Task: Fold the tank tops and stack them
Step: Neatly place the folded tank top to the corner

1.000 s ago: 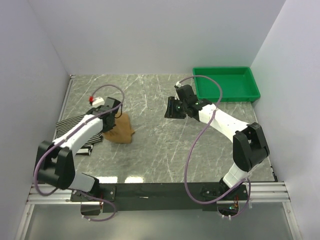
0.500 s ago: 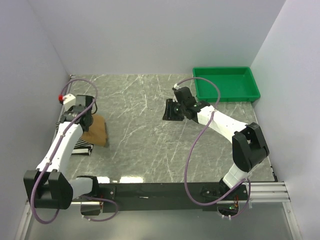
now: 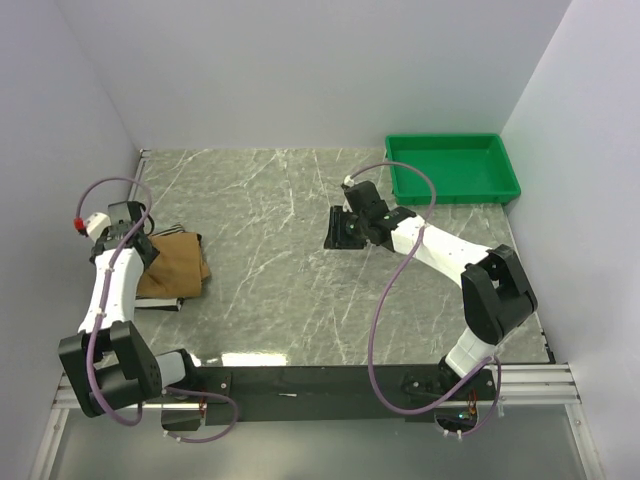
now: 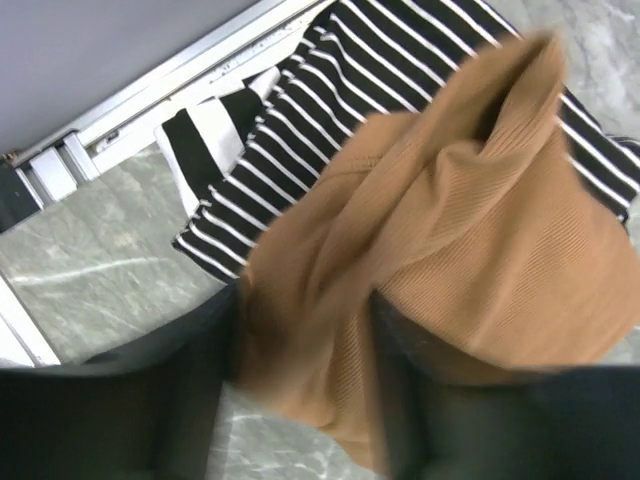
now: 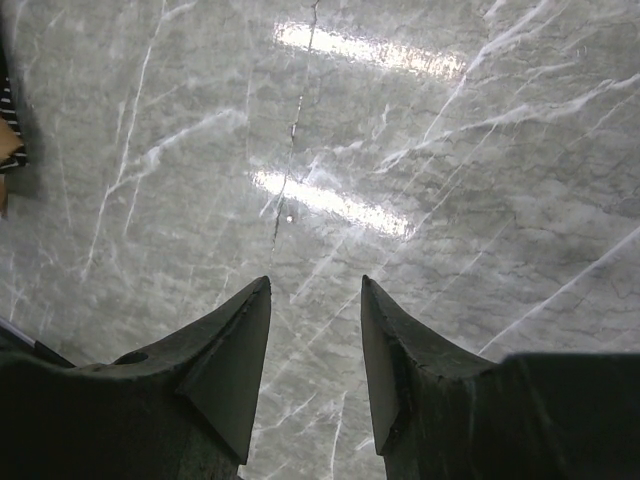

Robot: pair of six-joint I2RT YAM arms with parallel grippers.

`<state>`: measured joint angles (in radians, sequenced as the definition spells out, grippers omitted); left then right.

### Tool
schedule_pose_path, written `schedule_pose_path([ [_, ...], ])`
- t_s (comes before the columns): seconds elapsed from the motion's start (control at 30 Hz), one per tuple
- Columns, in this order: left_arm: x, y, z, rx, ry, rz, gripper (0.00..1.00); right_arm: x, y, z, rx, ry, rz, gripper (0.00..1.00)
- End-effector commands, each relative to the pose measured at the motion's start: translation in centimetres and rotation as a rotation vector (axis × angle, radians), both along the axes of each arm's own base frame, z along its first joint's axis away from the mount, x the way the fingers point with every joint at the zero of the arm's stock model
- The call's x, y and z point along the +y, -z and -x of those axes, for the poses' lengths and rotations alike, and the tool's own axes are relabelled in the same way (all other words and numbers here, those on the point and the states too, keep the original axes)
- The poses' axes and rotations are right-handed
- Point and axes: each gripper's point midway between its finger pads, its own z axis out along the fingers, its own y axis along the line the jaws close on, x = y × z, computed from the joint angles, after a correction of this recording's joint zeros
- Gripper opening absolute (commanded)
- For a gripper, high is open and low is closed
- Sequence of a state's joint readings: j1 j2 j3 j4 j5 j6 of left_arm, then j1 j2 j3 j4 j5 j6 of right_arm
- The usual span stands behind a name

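The tan tank top (image 4: 470,260) lay between the jaws of your left gripper (image 4: 305,400), and I could not tell the grip; rising could unfold it. Your right gripper (image 5: 315,285) stood spread.

Right gripper (image 5: 315,285) sits over the grey marble table (image 5: 470,180). Its two dark fingers (image 5: 232,370) come in from the bottom edge & stand apart w/ nothing btwn them; only bare stone shows in the gap. The tips don't touch the surface. Two bright light reflections (image 5: 335,200) streak the stone, one near the top, one approx mid-frame. At the far left edge is a sliver of striped cloth (image 5: 5,105) w/ a bit of tan cloth (image 5: 8,150) just below it, both well apart from the fingers.
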<state>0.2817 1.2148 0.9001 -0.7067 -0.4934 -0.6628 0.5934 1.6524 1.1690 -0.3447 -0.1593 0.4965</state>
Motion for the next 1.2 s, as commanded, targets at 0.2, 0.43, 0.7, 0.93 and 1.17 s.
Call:
schedule_pose_path([
  [0.2, 0.6, -4.8, -3.8, -0.242, -0.033, 0.088, 0.99, -0.6, -1.0, 0.3, -0.055, 0.004, 0.012, 0.51],
  [0.43, -6.9, -11.5, -7.6, -0.489, 0.266, 0.213, 0.99, -2.3, -3.6, 0.5, -0.117, 0.06, 0.001, 0.55],
  [0.7, -23.1, -12.8, -7.7, -0.618, 0.643, 0.385, 0.99, -6.6, -7.8, 2.3, -0.249, 0.198, -0.051, 0.59],
  [0.93, -37.0, -9.0, -2.5, -0.515, 0.96, 0.426, 0.99, -10.6, -7.7, 5.9, -0.343, 0.32, -0.109, 0.73],
  [1.17, -40.3, -7.0, -1.2, -0.507, 1.062, 0.47, 0.99, -14.4, -7.6, 7.6, -0.406, 0.458, -0.104, 0.88],
])
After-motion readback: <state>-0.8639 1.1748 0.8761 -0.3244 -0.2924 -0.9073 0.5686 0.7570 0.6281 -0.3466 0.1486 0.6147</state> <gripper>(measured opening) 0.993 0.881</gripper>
